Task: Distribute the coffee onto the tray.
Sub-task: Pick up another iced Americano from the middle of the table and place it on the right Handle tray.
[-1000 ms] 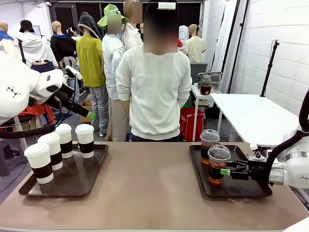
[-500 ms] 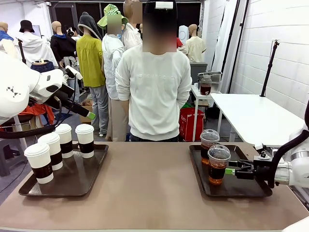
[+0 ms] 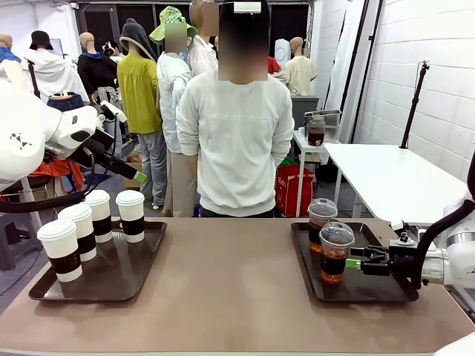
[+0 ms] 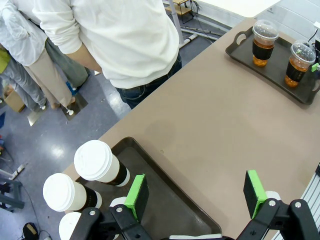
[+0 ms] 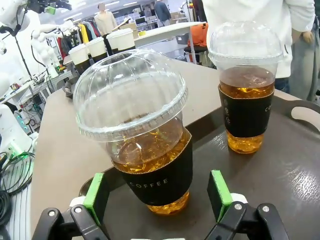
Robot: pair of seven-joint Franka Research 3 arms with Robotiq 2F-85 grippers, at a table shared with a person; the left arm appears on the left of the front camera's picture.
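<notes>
Right tool [image 3: 349, 263] open, just short of near clear dome-lidded iced coffee cup [image 3: 335, 252] on dark tray [image 3: 371, 291], lined up to grasp. Left tool [image 4: 195, 192] open above white lidded paper cups [image 4: 97, 162].

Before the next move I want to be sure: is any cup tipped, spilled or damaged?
Nothing stands out. The four paper cups stand upright on the left tray, both iced coffees upright on the right tray, lids on, no spill.

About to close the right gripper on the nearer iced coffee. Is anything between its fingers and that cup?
Nothing visible stands in the way. The right gripper is open, its green pads apart from the nearer iced coffee on either side. The other iced coffee stands farther back on the tray, clear of the fingers.
</notes>
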